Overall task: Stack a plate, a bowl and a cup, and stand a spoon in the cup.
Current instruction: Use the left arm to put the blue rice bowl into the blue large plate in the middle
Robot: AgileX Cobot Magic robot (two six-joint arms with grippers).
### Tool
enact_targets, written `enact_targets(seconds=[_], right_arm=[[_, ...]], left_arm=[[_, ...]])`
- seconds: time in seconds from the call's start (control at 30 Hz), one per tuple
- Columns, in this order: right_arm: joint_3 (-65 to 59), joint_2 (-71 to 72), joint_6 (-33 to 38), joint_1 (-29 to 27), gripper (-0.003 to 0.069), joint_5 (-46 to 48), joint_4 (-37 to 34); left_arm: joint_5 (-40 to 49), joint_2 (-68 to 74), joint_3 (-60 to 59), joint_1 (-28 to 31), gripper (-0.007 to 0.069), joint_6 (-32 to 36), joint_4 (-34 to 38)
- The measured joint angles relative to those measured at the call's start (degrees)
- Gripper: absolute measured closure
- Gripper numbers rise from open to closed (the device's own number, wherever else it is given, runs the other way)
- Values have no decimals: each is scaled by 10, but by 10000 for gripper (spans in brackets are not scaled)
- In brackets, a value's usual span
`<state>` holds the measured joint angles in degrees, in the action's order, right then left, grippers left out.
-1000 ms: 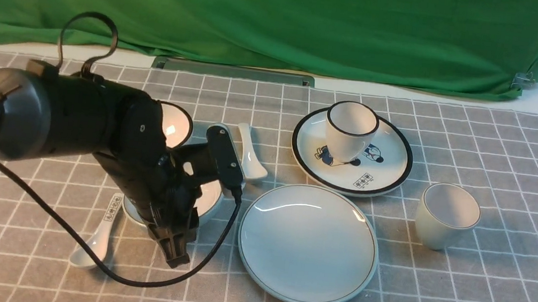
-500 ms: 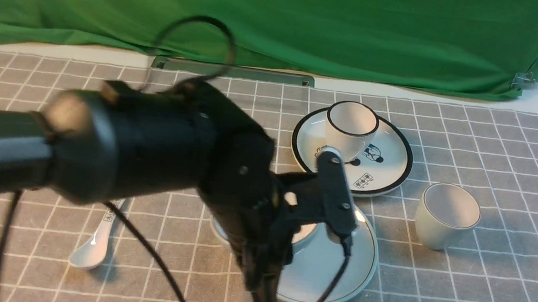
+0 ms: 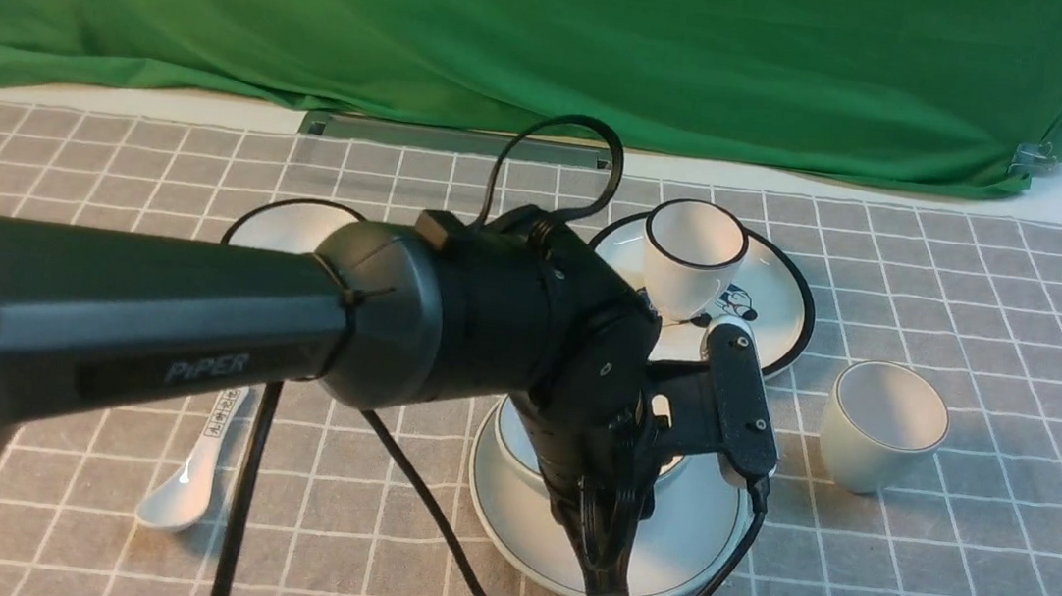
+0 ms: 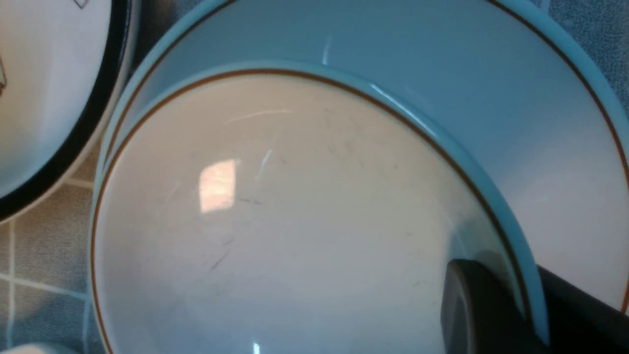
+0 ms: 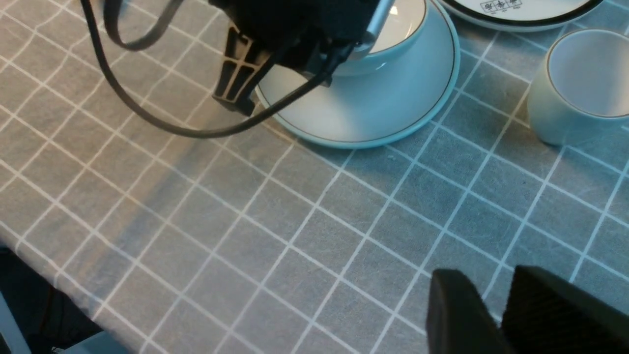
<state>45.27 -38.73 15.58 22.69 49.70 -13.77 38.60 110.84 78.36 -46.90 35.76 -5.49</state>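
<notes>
- Left wrist view: I see my left end effector (image 4: 526, 314) pinching the rim of the bowl (image 4: 275, 211), over the plate (image 4: 491, 73).
- My right end effector (image 5: 496, 314) is a little apart, holding nothing.

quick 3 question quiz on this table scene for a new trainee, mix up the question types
1. Short answer: which gripper pinches the bowl by its rim?
2. Multiple choice: the bowl is over
A. the plain white plate
B. the cartoon plate
C. the black-rimmed bowl
3. True or false: the thin-rimmed cup stands on the checked cloth, apart from the plain white plate.

Key
1. The left gripper, one finger inside the rim and one outside.
2. A
3. True
</notes>
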Motion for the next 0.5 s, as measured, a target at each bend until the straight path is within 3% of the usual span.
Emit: enact_targets(seconds=[0.27, 0.33, 0.5], right_arm=[[0, -3, -44, 0, 377, 17, 1], [1, -26, -58, 0, 305, 41, 3], [4, -91, -62, 0, 273, 53, 28]], left_arm=[[1, 5, 0, 0, 393, 1, 42], [7, 3, 0, 0, 267, 2, 45], [35, -34, 0, 0, 141, -36, 47]])
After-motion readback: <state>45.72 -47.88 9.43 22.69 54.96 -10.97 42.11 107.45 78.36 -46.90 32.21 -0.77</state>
